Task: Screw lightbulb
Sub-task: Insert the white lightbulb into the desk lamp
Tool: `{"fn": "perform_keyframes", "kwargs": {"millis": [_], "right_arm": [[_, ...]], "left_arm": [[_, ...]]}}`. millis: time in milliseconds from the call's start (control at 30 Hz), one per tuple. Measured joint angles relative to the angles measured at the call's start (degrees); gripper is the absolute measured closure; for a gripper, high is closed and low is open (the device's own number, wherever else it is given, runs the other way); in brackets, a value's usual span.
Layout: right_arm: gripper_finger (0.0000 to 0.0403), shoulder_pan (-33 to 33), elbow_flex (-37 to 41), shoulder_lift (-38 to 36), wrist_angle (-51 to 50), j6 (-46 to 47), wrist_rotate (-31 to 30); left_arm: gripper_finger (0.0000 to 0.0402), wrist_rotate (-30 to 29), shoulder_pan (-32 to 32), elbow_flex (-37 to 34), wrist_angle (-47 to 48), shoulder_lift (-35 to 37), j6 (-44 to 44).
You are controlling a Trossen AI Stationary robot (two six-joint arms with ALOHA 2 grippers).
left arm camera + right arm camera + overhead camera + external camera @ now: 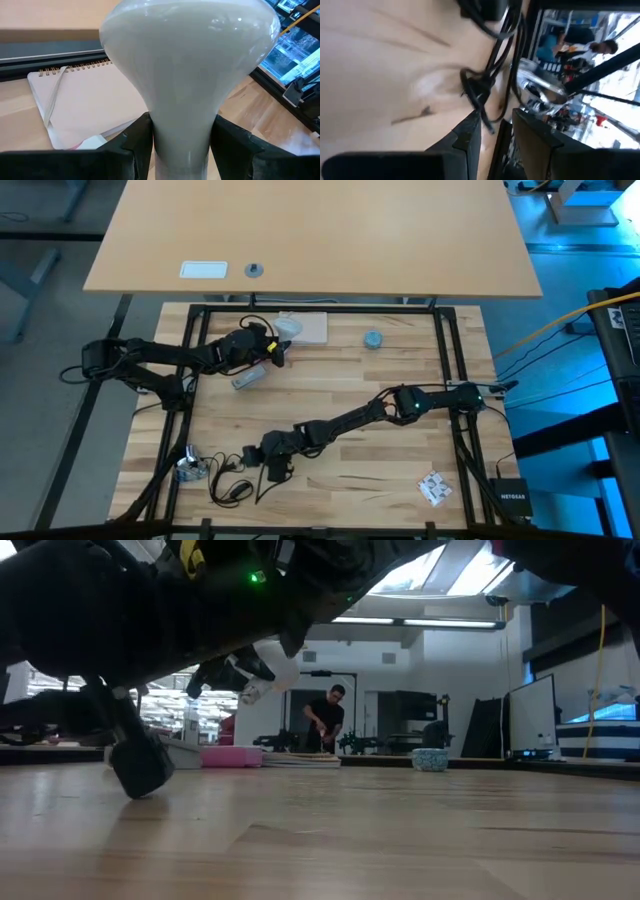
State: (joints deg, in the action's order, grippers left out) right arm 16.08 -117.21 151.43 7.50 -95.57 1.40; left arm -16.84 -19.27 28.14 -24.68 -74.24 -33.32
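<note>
The white frosted lightbulb [190, 65] is in my left gripper [272, 342] at the table's far left, above the left edge of a spiral notebook [306, 328]. It also shows in the high view [288, 328]. The silvery socket [190, 469] lies on the table at the near left, and its black cord [235, 483] curls beside it. My right gripper [273, 464] is low over the table just right of the socket, its fingers part open near the cord. The socket shows ahead of them in the right wrist view [540, 90]. My left gripper pinches the bulb's narrow neck [182, 137] between its two fingers [137, 145], below the globe. The globe sticks out past the fingertips toward the table's far right. The bulb is lifted clear of the table. My right gripper has the black cord [487, 120] just ahead of its two fingers [467, 137], a short way from the socket. The fingers reach toward the table's left, low over the wood. The socket stays on the table.
A blue-grey round cap [372, 339] sits at the far middle. A pale oblong object [247, 378] lies under my left arm. A small printed card [433, 487] lies at the near right. A black frame [447, 350] borders the table. A person [327, 720] stands far behind.
</note>
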Motion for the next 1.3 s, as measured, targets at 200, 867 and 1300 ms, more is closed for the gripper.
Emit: {"fn": "perform_keyframes", "kwargs": {"millis": [200,867,1300], "right_arm": [[0.0288,-0.02,-0.06,0.67,0.19,0.35,2.29],[0.0288,0.39,-0.09,0.96,-1.66,3.65,5.62],[0.0288,3.78,-0.15,0.85,-3.81,3.17,11.71]], "left_arm": [[0.0246,0.00,0.00,0.00,0.02,0.00,-1.94],[0.0246,0.18,0.15,0.00,0.06,0.00,-2.91],[0.0246,0.20,0.15,0.00,0.02,0.00,-4.01]]}}
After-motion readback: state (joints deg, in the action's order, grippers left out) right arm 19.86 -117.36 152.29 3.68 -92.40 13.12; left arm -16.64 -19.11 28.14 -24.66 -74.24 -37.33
